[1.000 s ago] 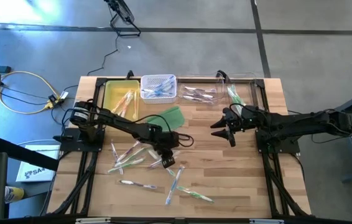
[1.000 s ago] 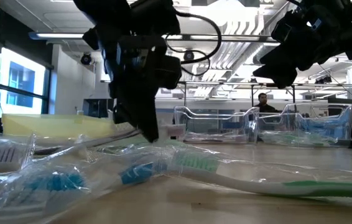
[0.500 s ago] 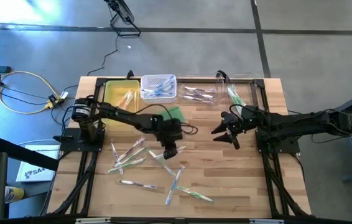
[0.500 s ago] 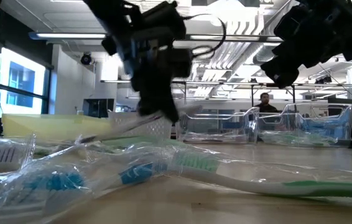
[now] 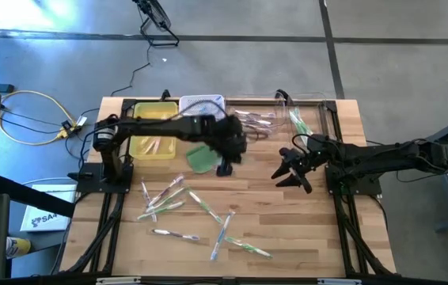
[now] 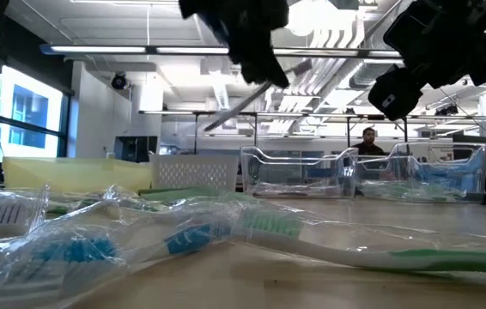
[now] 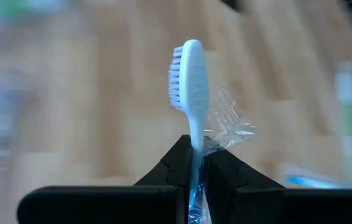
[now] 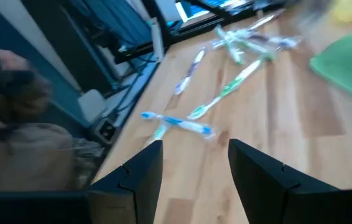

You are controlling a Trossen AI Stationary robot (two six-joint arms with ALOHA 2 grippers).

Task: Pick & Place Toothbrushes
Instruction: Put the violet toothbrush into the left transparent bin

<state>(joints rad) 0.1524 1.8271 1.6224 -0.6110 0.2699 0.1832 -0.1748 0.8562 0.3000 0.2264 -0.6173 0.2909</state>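
Lifting clear of the scattered toothbrushes [image 5: 178,207] at lower centre, the left gripper [image 5: 225,168] — pinching one toothbrush [image 7: 190,87] — now swings toward upper-centre bins [image 5: 249,120]; right gripper [image 5: 290,177] waits spread.

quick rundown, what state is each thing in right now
left gripper: shut on a toothbrush, raised above the table
held toothbrush: white head, clamped by its blue handle
right gripper: open, empty
loose toothbrushes: scattered flat on the table
yellow tray: holds toothbrushes
green pad: lying flat
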